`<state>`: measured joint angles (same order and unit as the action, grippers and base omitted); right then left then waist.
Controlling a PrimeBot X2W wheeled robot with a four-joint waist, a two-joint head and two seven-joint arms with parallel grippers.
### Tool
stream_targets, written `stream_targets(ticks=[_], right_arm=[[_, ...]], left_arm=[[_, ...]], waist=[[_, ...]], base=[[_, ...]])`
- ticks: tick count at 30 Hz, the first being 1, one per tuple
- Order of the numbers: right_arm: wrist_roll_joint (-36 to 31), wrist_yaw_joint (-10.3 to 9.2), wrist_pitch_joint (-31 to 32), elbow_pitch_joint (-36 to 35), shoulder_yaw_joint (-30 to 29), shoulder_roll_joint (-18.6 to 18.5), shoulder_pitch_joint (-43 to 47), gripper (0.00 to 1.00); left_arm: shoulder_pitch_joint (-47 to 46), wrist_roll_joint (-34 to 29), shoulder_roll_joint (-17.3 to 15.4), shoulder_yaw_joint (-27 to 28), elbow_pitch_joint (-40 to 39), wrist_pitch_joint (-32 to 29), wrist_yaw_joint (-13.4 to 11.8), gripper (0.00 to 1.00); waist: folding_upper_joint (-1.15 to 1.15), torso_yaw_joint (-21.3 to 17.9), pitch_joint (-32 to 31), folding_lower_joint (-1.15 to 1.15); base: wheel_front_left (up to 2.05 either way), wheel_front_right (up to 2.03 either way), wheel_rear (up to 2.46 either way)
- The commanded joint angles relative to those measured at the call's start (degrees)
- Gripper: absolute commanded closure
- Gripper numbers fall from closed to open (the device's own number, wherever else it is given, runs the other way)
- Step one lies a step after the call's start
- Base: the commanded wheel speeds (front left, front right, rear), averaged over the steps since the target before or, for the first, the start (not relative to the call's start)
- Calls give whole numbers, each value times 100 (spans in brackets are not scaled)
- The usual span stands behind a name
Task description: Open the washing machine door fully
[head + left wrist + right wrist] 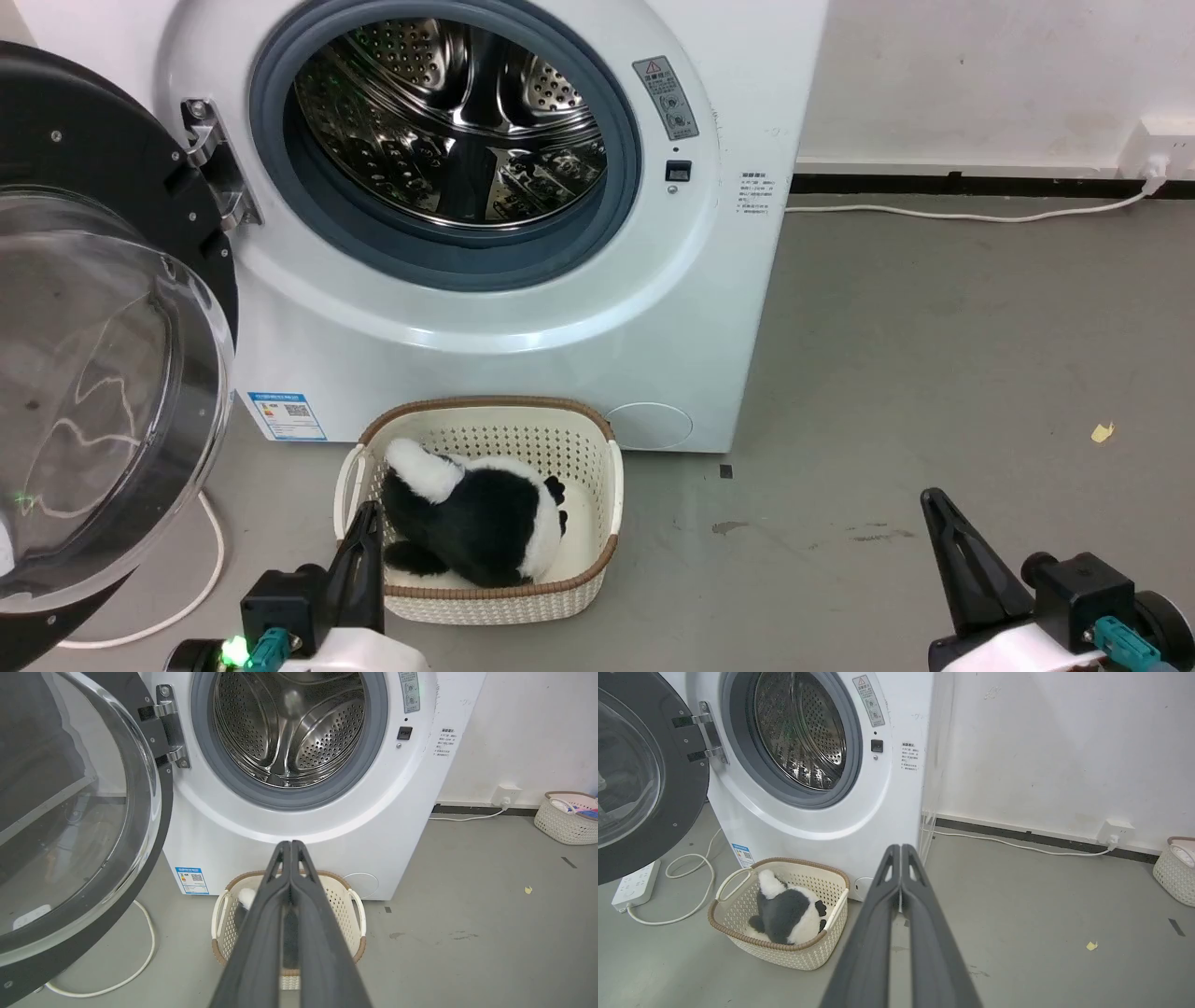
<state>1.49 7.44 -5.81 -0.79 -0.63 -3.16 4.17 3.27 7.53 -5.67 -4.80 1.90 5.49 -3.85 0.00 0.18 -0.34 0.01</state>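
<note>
The white washing machine (579, 355) (261, 826) (817, 830) stands ahead with its steel drum exposed inside the grey gasket. The washing machine door (103, 373) (70, 821) (640, 779), black-rimmed with a bulging glass bowl, is swung far out to the left on its metal hinge (217, 168). My left gripper (366, 523) (290, 845) is shut and holds nothing, low in front of the basket. Over bare floor at the lower right, my right gripper (934, 504) (901, 849) is shut and holds nothing. Both grippers are clear of the door.
A cream perforated basket (579, 448) (738, 896) with a black-and-white plush toy (476, 523) sits on the floor before the machine. A white cable (215, 551) and power strip (635, 882) lie under the door. Another basket (567, 816) stands by the right wall.
</note>
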Motion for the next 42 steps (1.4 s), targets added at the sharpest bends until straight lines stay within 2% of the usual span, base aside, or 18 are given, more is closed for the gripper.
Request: stream_targets(ticks=[1, 42], right_arm=[[-14, 3, 30, 8, 14, 18, -125, 100], [-129, 4, 500, 68, 56, 27, -374, 100]], left_arm=[[-109, -89, 48, 36, -36, -39, 33, 100], [-295, -656, 246, 415, -167, -474, 334, 100]], waist=[[0, 0, 1, 0], [0, -16, 29, -1]], base=[[0, 0, 0], [0, 0, 0]])
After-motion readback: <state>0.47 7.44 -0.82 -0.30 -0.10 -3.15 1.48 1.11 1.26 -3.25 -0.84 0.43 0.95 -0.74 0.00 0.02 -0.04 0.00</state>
